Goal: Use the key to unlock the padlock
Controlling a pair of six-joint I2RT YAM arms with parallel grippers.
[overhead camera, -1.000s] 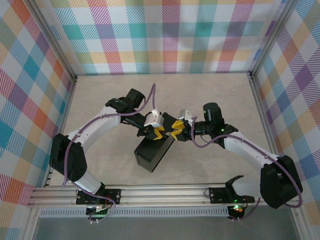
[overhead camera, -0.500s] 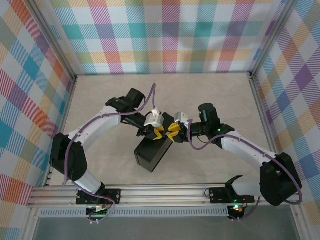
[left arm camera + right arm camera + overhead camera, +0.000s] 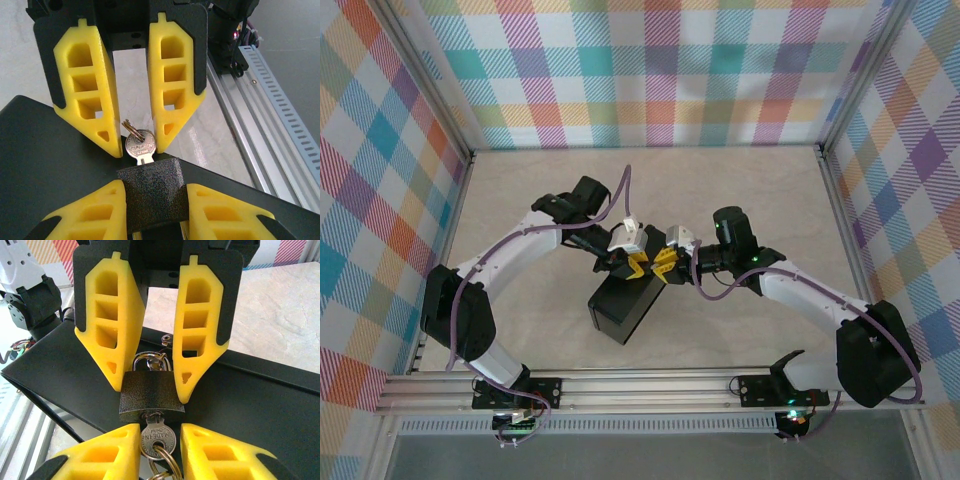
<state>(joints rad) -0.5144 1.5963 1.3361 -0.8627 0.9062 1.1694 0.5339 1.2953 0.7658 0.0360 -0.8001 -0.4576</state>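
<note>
- Left gripper (image 3: 152,197) is clamped on the padlock (image 3: 151,392), over the far right end of the dark box (image 3: 620,310).
- Right gripper (image 3: 159,436) straddles the head of the key (image 3: 140,145); whether its fingers actually press it, I cannot tell.
- Right wrist view shows the shackle (image 3: 149,360) (hidden in the left wrist view).
- Key sits in the keyway, its long axis in line with the padlock: head pointing right, shackle left.
</note>
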